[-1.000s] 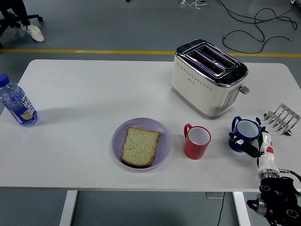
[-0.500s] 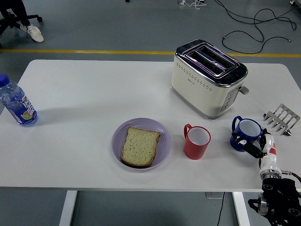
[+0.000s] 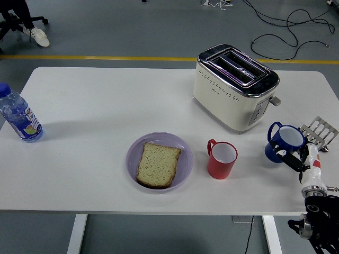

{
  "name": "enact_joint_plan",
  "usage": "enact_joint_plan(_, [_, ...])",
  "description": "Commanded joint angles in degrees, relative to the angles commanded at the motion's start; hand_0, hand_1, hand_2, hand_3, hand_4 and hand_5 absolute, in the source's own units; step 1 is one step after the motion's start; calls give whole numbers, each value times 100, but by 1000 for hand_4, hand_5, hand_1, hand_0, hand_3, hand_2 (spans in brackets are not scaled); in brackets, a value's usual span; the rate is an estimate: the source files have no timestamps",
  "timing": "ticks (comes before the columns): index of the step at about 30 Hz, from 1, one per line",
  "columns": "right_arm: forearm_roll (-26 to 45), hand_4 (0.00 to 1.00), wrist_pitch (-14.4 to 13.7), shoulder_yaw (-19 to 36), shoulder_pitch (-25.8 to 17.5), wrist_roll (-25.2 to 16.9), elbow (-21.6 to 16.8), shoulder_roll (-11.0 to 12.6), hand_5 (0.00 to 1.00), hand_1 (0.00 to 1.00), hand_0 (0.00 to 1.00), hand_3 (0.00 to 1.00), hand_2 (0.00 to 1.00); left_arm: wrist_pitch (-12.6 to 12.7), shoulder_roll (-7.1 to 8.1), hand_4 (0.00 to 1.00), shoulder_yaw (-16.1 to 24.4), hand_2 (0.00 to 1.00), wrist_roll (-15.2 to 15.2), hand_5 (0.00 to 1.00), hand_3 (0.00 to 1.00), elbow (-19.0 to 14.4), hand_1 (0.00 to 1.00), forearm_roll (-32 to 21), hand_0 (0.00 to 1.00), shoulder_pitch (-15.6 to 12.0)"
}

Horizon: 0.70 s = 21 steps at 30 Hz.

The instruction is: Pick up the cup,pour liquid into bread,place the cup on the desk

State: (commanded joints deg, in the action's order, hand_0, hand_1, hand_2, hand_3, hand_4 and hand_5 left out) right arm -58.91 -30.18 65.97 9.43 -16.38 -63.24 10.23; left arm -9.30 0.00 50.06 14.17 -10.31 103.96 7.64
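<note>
Showing the pick-up step, head view: the right hand (image 3: 297,159) comes in from the lower right corner with its fingers (image 3: 288,156) curled against the near side of the blue cup (image 3: 283,141), which tilts a little and sits close to the table's right edge. Whether the cup is clear of the white table (image 3: 95,106) cannot be told. A metal rack (image 3: 320,130) lies just beside the cup on its right. The slice of bread (image 3: 157,164) rests on a purple plate (image 3: 183,151) near the table's front middle, well apart from the blue cup; a red mug (image 3: 221,159) stands between them, and a cream toaster (image 3: 234,87) stands behind. A water bottle (image 3: 18,115) stands at the far left. The left hand does not appear. Judged from this, pouring is not begun: the next move calls for carrying the cup leftward, over or around the red mug, to above the bread before tipping.
</note>
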Motion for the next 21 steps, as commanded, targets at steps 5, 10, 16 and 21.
enact_joint_plan(5, [-131,745,326,398,-289,617,-953,350,20,383,348,548,533,27,1,301,-214,705,-13,890,590,0,686,-230,649,3])
enact_joint_plan(10, [-501,745,863,832,-545,1334,-1857,685,20,383,348,548,533,54,12,301,-263,705,-14,890,590,0,686,-320,649,-1])
enact_joint_plan(16, [-938,735,1486,1193,-619,2249,-2907,892,2,360,340,548,522,74,29,304,-335,705,-24,894,590,0,686,-385,649,-5])
enact_joint_plan(21, [-1201,711,1642,1098,-504,2807,-3573,1005,2,344,335,545,517,79,38,303,-383,705,-33,894,591,0,686,-440,649,-6])
